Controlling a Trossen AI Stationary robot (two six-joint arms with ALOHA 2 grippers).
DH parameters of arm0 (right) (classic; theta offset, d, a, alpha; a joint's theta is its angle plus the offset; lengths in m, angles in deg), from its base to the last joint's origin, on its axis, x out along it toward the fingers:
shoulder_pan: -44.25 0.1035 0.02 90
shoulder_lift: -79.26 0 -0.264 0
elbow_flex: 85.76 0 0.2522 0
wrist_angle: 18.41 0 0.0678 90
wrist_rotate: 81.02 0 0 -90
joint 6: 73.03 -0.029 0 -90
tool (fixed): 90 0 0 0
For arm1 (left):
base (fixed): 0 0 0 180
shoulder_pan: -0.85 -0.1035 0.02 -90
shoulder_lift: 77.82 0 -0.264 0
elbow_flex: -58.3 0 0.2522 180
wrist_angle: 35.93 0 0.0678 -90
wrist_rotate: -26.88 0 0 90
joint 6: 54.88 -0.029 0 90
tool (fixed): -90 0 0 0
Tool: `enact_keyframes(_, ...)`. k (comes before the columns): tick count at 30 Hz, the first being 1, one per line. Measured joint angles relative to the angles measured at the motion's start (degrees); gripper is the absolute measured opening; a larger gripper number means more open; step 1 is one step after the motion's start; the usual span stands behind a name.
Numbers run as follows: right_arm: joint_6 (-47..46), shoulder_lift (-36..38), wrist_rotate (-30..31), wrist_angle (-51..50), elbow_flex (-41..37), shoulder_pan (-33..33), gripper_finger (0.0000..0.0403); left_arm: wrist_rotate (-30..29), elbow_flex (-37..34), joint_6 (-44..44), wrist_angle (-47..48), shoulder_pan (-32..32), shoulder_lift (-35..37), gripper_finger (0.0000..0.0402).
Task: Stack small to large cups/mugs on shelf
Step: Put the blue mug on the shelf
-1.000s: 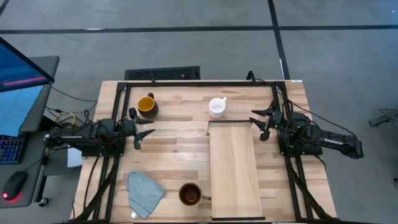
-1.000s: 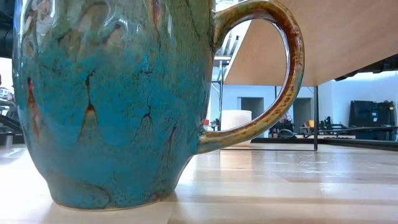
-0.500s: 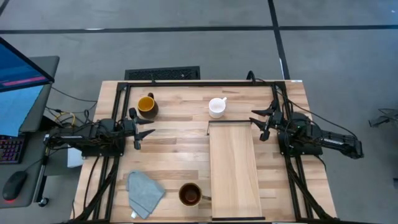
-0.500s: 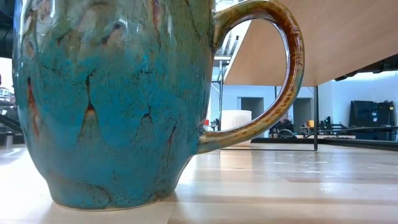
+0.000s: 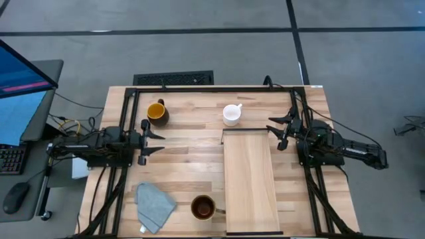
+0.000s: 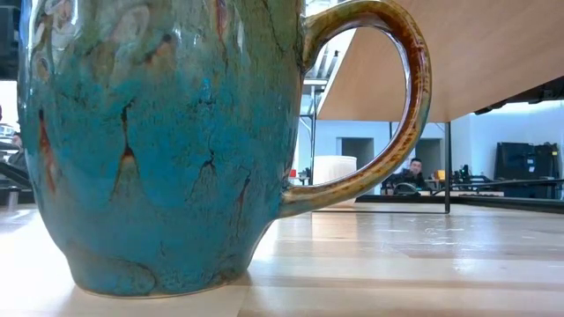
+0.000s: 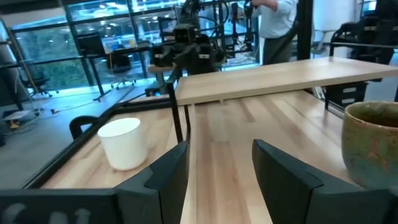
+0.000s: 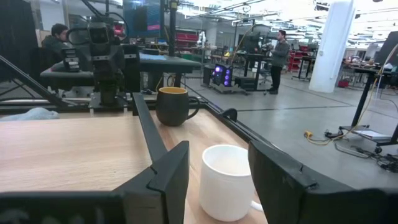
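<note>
White mug lies just ahead of the right gripper; shelf carries nothing.

The right gripper [image 5: 280, 131], fingers spread and empty, sits at the far right corner of the shelf [image 5: 250, 192]. The white mug [image 5: 232, 114] stands upright just beyond the shelf's far end, and the right arm is the nearer one. The left gripper [image 5: 150, 138], also spread and empty, waits near the yellow-lined mug [image 5: 157, 112]. The brown mug [image 5: 203, 207] stands beside the shelf's near left edge, its glaze glossy.
</note>
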Motion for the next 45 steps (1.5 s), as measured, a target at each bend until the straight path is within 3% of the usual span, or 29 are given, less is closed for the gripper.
enact_keyframes(5,0.00,0.00,-0.01,0.00,-0.01,-0.01,0.0189,-2.63,0.06,1.46,-0.19,0.00,0.01,0.0169)
enact_keyframes(22,-0.16,-0.02,-0.01,0.40,-0.02,0.01,0.0189,-3.65,0.26,8.77,-0.06,0.00,0.01,0.0169)
enact_keyframes(27,-2.16,-0.04,0.01,0.75,-0.11,0.01,0.0189,-3.41,0.69,9.52,0.30,0.02,-0.56,0.0169)
enact_keyframes(30,-1.92,-0.04,0.01,0.85,-0.11,0.00,0.0189,-0.38,3.14,9.44,0.14,0.08,-1.87,0.0169)
enact_keyframes(36,-1.92,-0.04,0.02,0.95,-0.11,0.00,0.0189,3.06,9.08,5.87,0.33,2.16,-8.42,0.0169)
enact_keyframes(45,-1.44,-0.04,0.03,0.94,-0.10,0.00,0.0189,3.01,19.95,2.17,0.60,6.72,-28.84,0.0169)
